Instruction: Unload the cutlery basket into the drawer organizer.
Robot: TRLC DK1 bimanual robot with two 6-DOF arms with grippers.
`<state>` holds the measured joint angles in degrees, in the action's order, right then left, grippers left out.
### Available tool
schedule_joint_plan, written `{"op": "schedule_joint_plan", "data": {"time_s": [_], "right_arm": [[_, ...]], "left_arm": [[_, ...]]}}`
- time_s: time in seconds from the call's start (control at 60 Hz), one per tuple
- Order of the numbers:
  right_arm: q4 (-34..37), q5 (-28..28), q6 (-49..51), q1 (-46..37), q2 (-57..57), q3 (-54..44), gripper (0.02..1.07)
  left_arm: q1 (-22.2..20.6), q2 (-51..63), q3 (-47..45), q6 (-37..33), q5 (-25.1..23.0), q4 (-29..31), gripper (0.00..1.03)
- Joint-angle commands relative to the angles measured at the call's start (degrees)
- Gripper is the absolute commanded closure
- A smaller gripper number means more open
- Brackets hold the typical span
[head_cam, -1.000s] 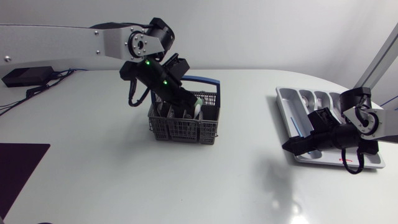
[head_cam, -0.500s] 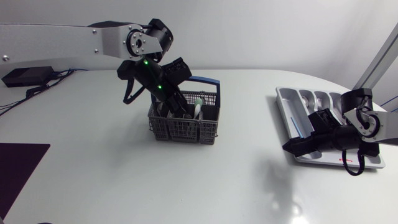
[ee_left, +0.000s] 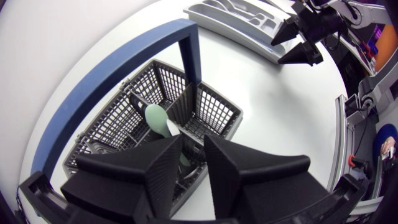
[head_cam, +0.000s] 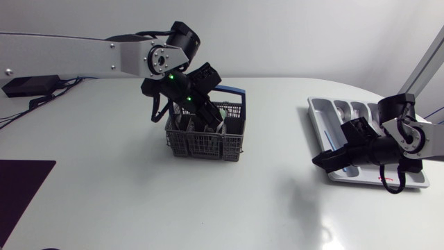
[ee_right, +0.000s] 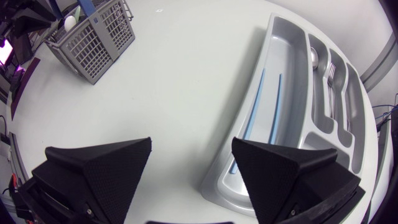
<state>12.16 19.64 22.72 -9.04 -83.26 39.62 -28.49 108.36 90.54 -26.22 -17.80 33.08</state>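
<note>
The grey cutlery basket (head_cam: 205, 143) with a blue handle (head_cam: 232, 90) stands at mid-table. My left gripper (head_cam: 211, 123) reaches down into it. In the left wrist view its fingers (ee_left: 168, 171) stand close together inside the basket (ee_left: 217, 109), slightly open, with a pale green utensil (ee_left: 159, 117) beyond them. The silver drawer organizer (head_cam: 316, 114) lies at the right, holding thin blue sticks (ee_right: 252, 106), a fork (ee_right: 333, 81) and a spoon (ee_right: 314, 59). My right gripper (head_cam: 331, 159) hovers open at the organizer's (ee_right: 273, 25) near left corner, nothing between its fingers (ee_right: 99, 168).
A black box with cables (head_cam: 28, 85) sits at the back left. A dark mat (head_cam: 21, 184) lies at the front left. Bare white tabletop (head_cam: 277, 180) stretches between the basket (ee_right: 93, 37) and the organizer.
My left gripper has turned and shifted a little right inside the basket; the pale utensil seen beside it earlier is still visible in the head view. The right gripper has barely moved.
</note>
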Motion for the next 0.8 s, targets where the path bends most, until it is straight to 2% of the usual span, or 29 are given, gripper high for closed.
{"op": "schedule_joint_plan", "data": {"time_s": [0.0, 0.133, 0.55, 0.783], "right_arm": [[-0.03, -0.21, -0.31, 0.16, 0.65, -1.65, 0.14], [-0.21, -0.21, -0.31, 0.07, 0.65, -1.82, 0.14], [-1.09, -0.30, -0.04, -0.10, 0.65, -2.61, 0.14], [-1.70, -0.30, 0.04, -0.28, 0.47, -2.88, 0.14]], "left_arm": [[0.28, 0.19, -2.56, 4.24, 0.75, -2.41, 0.72], [0.45, 0.72, -4.50, 6.79, 3.48, -6.36, 0.72], [-0.51, 2.21, -9.60, 13.39, 6.55, -17.17, 0.72], [-1.74, 3.70, -10.39, 15.76, 6.73, -19.81, 0.72]]}}
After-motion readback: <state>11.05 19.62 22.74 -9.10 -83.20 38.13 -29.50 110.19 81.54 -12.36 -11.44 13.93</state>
